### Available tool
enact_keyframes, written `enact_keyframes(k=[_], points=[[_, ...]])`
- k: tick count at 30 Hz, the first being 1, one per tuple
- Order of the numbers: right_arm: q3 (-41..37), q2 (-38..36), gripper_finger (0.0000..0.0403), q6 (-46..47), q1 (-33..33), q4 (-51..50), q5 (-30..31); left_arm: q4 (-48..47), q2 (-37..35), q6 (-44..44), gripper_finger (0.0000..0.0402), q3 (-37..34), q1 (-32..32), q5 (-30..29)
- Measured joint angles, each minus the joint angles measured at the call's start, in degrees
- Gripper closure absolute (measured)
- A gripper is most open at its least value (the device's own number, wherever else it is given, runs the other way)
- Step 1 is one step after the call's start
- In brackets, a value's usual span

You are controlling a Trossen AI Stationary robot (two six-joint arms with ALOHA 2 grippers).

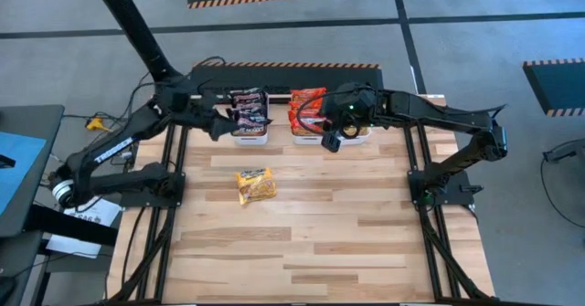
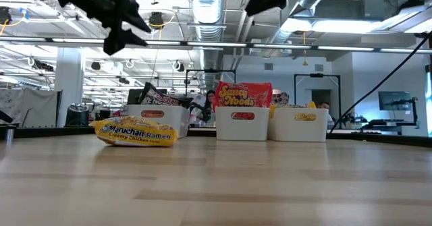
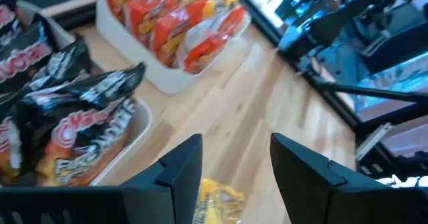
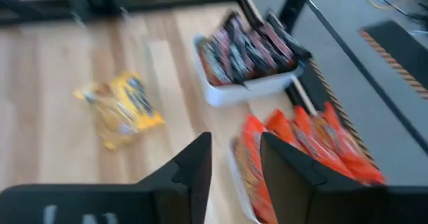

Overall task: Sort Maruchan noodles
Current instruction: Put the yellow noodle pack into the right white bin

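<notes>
Left gripper (image 1: 219, 123) hovers with fingers parted and empty at 9 o'clock of the bin (image 1: 249, 138) of dark packets (image 1: 247, 108). One yellow Maruchan packet (image 1: 256, 185) lies loose on the table at 6 o'clock of that bin. Right gripper (image 1: 331, 140), released and empty, hangs over the red packets (image 1: 307, 108). Judgement: whichever arm takes the yellow packet should descend squarely, pinch its crinkly edge and lift cleanly over the bin wall.

One yellow Maruchan packet (image 1: 256, 185) is seen lying flat and crinkled on the bare bench, alone, near the white bins. Dark brown/black packets (image 1: 248, 109) are stacked upright in the left bin (image 1: 249, 139). Red packets (image 1: 306, 108) are packed upright in the next bin (image 1: 306, 138). Yellow packet tops (image 2: 297, 106) are glimpsed in a third bin in the low view.
</notes>
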Motion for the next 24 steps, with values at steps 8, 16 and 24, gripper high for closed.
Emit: enact_keyframes(k=[8, 16, 24], points=[[0.01, 0.65, 0.0225, 0.57, 4.54, 11.45, -2.71, 0.08, -7.53, -1.98, 0.0237, 0.00, -2.36, -0.40], [0.00, 7.08, 0.0229, -3.04, 8.58, 26.50, -2.55, -0.04, -8.55, -1.53, 0.0237, 0.00, -3.97, -0.31], [0.03, 16.30, 0.0229, -6.61, 10.57, 37.66, -2.40, -0.12, -8.57, -1.36, 0.0237, 0.02, -5.78, 0.01]])
